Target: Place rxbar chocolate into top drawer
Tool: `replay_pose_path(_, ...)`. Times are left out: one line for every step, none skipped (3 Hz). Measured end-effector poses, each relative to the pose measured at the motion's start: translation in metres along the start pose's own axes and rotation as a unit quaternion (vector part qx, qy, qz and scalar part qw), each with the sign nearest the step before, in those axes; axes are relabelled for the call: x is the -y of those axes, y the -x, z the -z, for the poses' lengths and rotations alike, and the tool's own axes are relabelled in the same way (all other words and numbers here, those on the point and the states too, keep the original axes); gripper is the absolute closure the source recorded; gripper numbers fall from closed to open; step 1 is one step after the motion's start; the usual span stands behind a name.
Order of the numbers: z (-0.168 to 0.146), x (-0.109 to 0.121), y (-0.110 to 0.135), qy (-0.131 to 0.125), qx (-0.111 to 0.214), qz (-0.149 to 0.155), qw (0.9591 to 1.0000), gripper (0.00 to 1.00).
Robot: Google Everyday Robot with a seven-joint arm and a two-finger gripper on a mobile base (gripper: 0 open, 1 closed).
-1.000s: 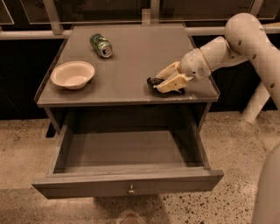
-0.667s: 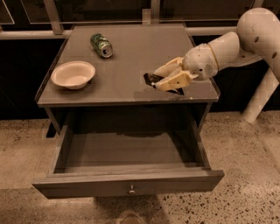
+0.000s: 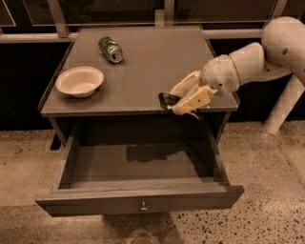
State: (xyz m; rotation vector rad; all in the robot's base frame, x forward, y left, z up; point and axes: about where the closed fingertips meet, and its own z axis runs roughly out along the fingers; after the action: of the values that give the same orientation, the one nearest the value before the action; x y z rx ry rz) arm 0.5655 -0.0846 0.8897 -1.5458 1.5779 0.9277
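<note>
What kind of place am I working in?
Probably an office or lab corner: speckled hard floor, glazed partition behind, grey table with open top drawer. The gripper holds the rxbar chocolate at the table's front edge.

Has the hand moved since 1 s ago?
Yes. The hand, gripping the bar, has shifted toward the front edge of the table, closer to the open drawer.

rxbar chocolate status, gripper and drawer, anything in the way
Gripper at the table front edge, shut on rxbar chocolate. Top drawer open below, bar not yet in. Green can and bowl far left, off the path.
</note>
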Motion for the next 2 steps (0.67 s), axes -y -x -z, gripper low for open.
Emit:
replay_pose_path(0.008, -0.038, 0.012, -0.054, 0.036, 0.019, 0.9977, 1.00)
replay_pose_path(0.001, -0.066, -0.033, -0.082, 0.056, -0.030, 0.9947, 1.00)
